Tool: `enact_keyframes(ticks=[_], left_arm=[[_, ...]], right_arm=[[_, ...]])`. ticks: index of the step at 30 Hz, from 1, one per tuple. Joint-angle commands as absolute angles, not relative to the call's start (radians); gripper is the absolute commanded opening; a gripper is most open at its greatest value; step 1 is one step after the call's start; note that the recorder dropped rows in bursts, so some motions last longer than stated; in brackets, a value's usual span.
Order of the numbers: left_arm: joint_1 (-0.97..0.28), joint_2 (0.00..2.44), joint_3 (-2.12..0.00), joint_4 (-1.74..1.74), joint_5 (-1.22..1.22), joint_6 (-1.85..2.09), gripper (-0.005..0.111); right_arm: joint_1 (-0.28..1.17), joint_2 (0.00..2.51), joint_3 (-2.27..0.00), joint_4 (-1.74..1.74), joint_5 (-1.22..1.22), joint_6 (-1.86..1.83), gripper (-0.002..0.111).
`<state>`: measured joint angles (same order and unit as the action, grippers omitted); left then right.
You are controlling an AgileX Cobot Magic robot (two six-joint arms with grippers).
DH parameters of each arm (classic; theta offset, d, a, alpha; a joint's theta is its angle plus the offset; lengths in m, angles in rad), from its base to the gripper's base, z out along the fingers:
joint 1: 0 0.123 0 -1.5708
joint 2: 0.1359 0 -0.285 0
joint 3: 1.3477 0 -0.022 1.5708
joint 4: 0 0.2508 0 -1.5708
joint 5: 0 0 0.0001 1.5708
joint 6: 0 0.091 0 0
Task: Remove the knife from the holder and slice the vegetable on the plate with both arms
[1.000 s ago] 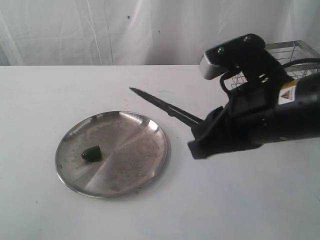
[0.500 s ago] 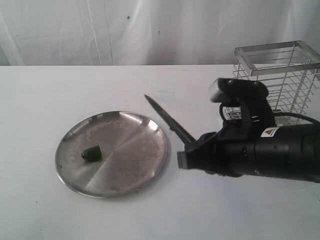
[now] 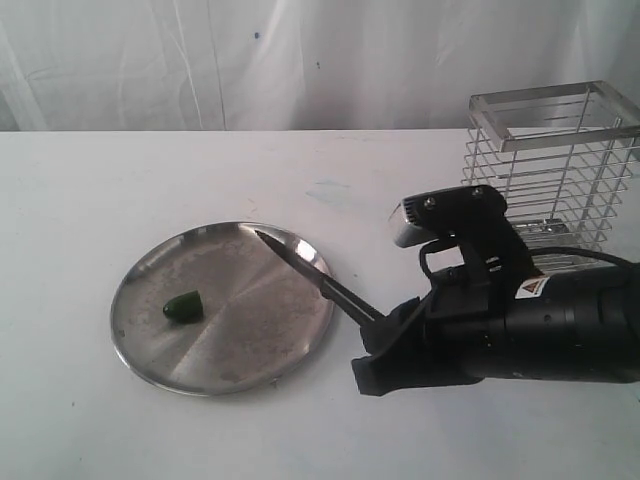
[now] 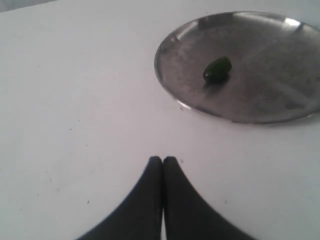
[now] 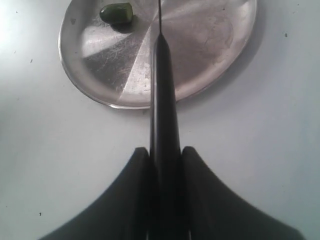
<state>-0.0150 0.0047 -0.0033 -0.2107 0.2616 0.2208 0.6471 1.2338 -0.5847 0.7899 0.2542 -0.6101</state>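
The knife held over the plate
Left fingers are pressed together, holding nothing. Right fingers grip the knife handle; its tip is over the plate, apart from the vegetable lying there. The holder stands behind.

The vegetable was dark green against the scuffed, dull silver plate. The knife was black throughout, the holder shiny chrome, the table plain white.
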Motion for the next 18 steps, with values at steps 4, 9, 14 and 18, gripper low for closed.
enact_keyframes(ticks=[4,9,14,18], left_arm=[[-0.023,0.0,0.0,-0.708,0.142,0.045,0.0],[-0.023,0.0,0.0,-0.708,0.126,0.052,0.0],[-0.023,0.0,0.0,-0.698,0.126,0.052,0.0],[-0.023,0.0,0.0,-0.698,0.024,0.052,0.0]], right_arm=[[0.648,1.229,-0.581,0.793,0.208,-0.63,0.0],[0.648,1.229,-0.581,0.794,0.194,-0.63,0.0],[0.648,1.238,-0.581,0.796,0.178,-0.627,0.0],[0.648,1.268,-0.581,0.794,0.178,-0.627,0.0]])
